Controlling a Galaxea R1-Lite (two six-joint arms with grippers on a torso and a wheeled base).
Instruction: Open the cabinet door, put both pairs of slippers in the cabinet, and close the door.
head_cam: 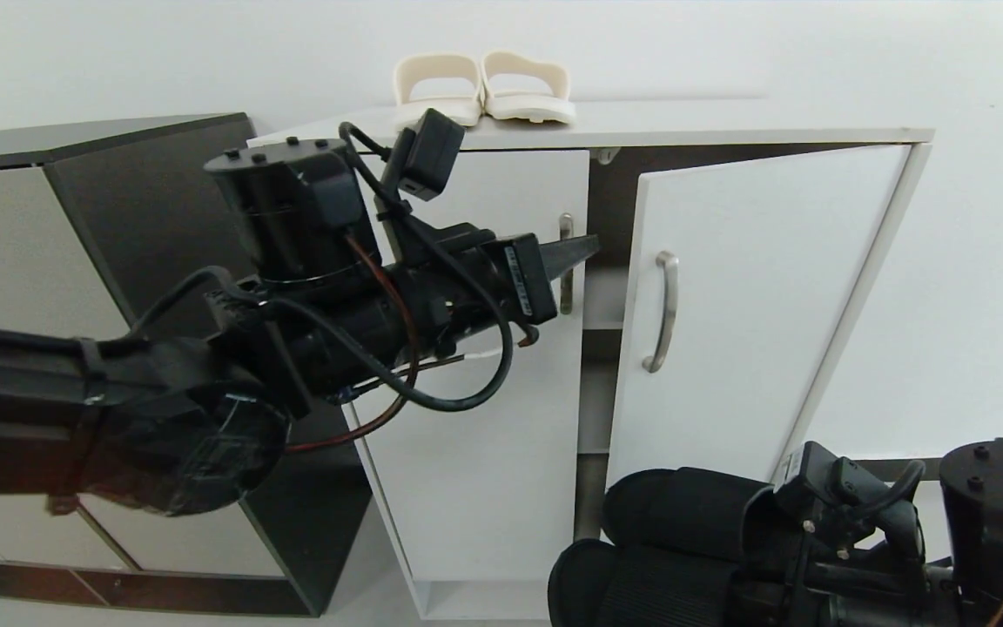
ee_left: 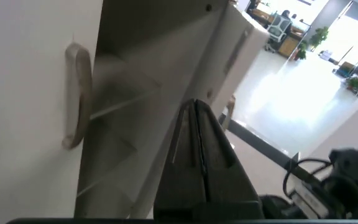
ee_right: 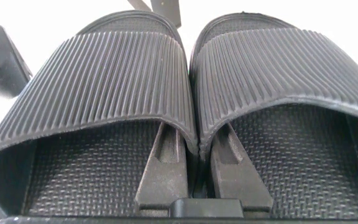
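In the head view the left pincer [head_cam: 587,247], its tips pressed together and empty, points into the dark gap between the doors of the white cabinet [head_cam: 501,488]. The left door's handle [head_cam: 565,261] is just behind its tip and the right door [head_cam: 754,305], swung partly open, is just beyond. The cream slippers [head_cam: 484,87] sit on the cabinet top, above and behind that pincer. The black slippers [head_cam: 667,540] hang low at the right arm's end, below the open door, so this arm looks farther from the opening, which lies up and ahead of it. A dark cabinet [head_cam: 118,200] stands on the left arm's outer side. In the left wrist view the joined fingers [ee_left: 194,143] aim along the door edge, with pale shelves [ee_left: 129,99] beside them and a bright open hall beyond. In the right wrist view the right pincer [ee_right: 195,134] is clamped on the two touching inner walls of the black pair. The slippers' long axis runs straight ahead of it, toes leading.
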